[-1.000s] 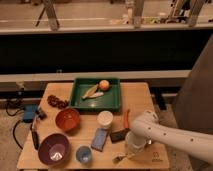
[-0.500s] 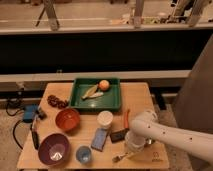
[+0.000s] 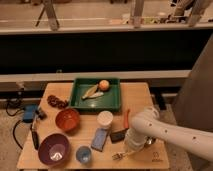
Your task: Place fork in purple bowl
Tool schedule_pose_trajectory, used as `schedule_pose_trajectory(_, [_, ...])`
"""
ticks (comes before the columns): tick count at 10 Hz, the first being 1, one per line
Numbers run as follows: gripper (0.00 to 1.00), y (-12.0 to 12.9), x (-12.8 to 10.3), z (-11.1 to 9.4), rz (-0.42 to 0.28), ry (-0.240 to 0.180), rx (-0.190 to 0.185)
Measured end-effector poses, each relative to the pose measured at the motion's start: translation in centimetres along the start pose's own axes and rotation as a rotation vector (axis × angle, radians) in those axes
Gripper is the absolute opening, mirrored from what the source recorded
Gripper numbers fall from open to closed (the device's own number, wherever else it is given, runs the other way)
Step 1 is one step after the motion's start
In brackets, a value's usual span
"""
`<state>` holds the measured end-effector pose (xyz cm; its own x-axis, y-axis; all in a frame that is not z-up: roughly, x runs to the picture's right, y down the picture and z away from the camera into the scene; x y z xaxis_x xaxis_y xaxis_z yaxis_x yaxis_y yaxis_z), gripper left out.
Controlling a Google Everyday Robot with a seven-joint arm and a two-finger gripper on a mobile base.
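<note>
- We saw the gripper (image 3: 131,148) at the lower right of the wooden table (image 3: 140,97), low down beneath the thick white arm (image 3: 170,131) that came in from the right edge; it hung just above the tabletop, right at the handle end of the fork (image 3: 120,155).
- We could not tell whether it had a hold on anything, because the arm's bulk hid it from above.
- The fork lay flat near the front edge of the table, its tines pointing left toward the small blue cup (image 3: 83,154), with its handle running under the gripper.
- The purple bowl (image 3: 53,149) sat upright at the front left corner, well apart from the fork, with the blue cup between them.
- Just behind the fork we noted a black rectangular block (image 3: 118,136), and to its left a flat blue packet (image 3: 99,139) lying at a slant.
- A white cup (image 3: 105,119) stood behind the packet, and an orange-red bowl (image 3: 67,119) sat to its left, behind the purple bowl.
- A thin orange-red stick (image 3: 127,118) lay beside the arm, right of the white cup.
- A green tray (image 3: 113,103) at the back of the table held an orange (image 3: 103,85) and some pale elongated items we could not identify.
- A dark reddish cluster (image 3: 57,102) lay left of the tray.
</note>
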<state>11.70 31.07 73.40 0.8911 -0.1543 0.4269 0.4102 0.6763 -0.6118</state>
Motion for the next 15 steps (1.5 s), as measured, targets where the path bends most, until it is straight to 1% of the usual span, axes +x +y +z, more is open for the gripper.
schedule_pose_trajectory(1, [0.0,0.0,-0.1,-1.1,0.007,0.006,0.007])
schedule_pose_trajectory(4, [0.0,-0.4,-0.2,-1.6,0.01,0.015,0.022])
schedule_pose_trajectory(5, [0.0,-0.6,-0.4,-2.2,0.008,0.018,0.029])
schedule_pose_trajectory(6, [0.0,-0.8,-0.6,-2.9,0.01,0.02,0.036])
schedule_pose_trajectory(8, [0.0,-1.0,-1.3,-5.1,0.009,0.031,0.047])
schedule_pose_trajectory(10, [0.0,-1.3,-1.6,-5.5,0.009,0.036,0.054])
schedule_pose_trajectory(12, [0.0,-1.8,-2.4,-6.2,0.002,0.04,0.065])
schedule_pose_trajectory(13, [0.0,-2.2,-3.3,-6.9,-0.007,0.041,0.069])
schedule_pose_trajectory(14, [0.0,-2.5,-4.0,-7.6,-0.013,0.043,0.071])
schedule_pose_trajectory(15, [0.0,-2.5,-4.4,-7.9,-0.015,0.046,0.068])
